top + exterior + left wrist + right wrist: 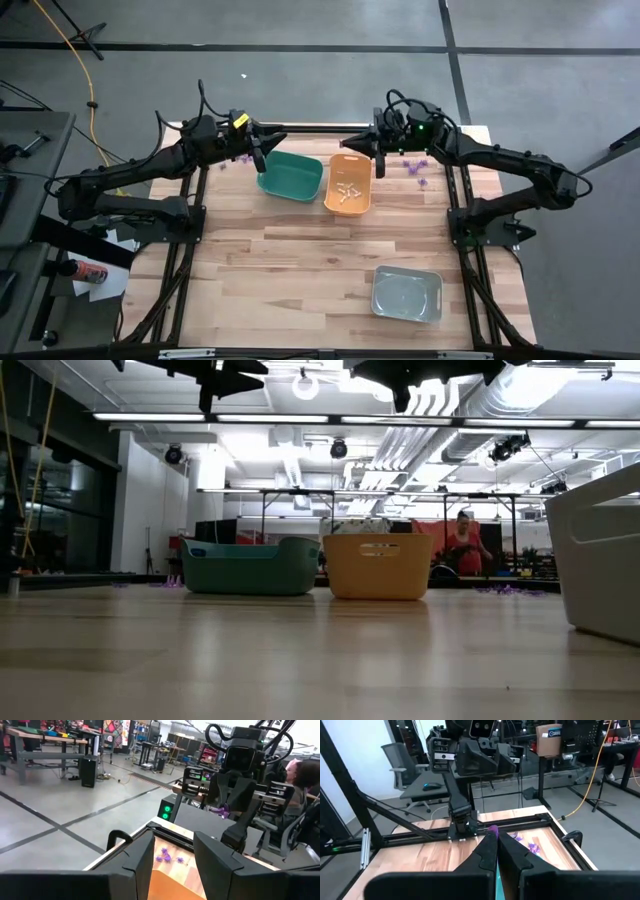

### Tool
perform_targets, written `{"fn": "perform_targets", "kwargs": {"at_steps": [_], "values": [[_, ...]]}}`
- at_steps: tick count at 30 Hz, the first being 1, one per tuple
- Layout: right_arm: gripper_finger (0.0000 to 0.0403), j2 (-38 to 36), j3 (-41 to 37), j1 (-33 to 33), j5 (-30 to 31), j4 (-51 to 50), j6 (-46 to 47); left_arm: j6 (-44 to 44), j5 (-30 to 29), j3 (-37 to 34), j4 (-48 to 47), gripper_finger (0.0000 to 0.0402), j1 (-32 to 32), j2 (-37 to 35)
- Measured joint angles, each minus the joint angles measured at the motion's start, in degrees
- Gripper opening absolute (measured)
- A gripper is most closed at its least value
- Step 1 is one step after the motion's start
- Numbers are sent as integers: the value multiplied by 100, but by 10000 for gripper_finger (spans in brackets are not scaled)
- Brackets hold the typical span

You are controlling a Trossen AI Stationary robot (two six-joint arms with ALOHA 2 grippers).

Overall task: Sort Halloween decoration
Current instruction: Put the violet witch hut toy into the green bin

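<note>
Your right hand (348,146), clenched on a purple trinket (492,828), hovers beside the orange bin (349,184), likely to sort it; left hand (258,158) released.

A teal bin (248,566) and an orange bin (378,566) stand side by side on the wooden table (300,650). A pale bin (600,560) stands close at right. Small purple trinkets (505,590) lie right of the orange bin.
</note>
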Motion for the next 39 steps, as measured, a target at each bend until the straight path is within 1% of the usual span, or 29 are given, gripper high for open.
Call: {"fn": "perform_targets", "kwargs": {"at_steps": [7,10,13,16,18,20,22,26,28,30,32,36,39], "values": [[0,0,0,-7,0,3,15,-2,0,0,83,129,0,0],[0,26,0,9,99,43,15,-14,1,-7,420,129,-5,-1],[0,267,4,157,467,425,105,-11,8,-7,946,129,-41,-71],[0,675,6,366,593,1001,131,-11,11,-7,1388,129,-87,-168],[0,1031,140,510,695,1059,247,-7,14,-7,1589,129,-90,-272],[0,1433,414,651,702,869,234,-4,12,-4,1697,129,-88,-374],[0,1849,789,779,702,593,7,54,9,-4,1660,129,-83,-442],[0,2748,1700,923,700,-327,-696,308,9,-4,1578,129,-81,-509],[0,3205,2143,942,745,-820,-805,333,8,-4,1450,129,-81,-504],[0,3643,2569,940,972,-1265,-870,337,7,-4,1331,129,-81,-501],[0,4064,2930,931,1344,-1662,-945,337,7,-4,1244,129,-81,-505],[0,4846,3458,919,2110,-2102,-1110,324,4,-5,1060,129,-81,-503],[0,5295,3723,876,2265,-2196,-1016,302,2,-4,947,129,-81,-505]]}}
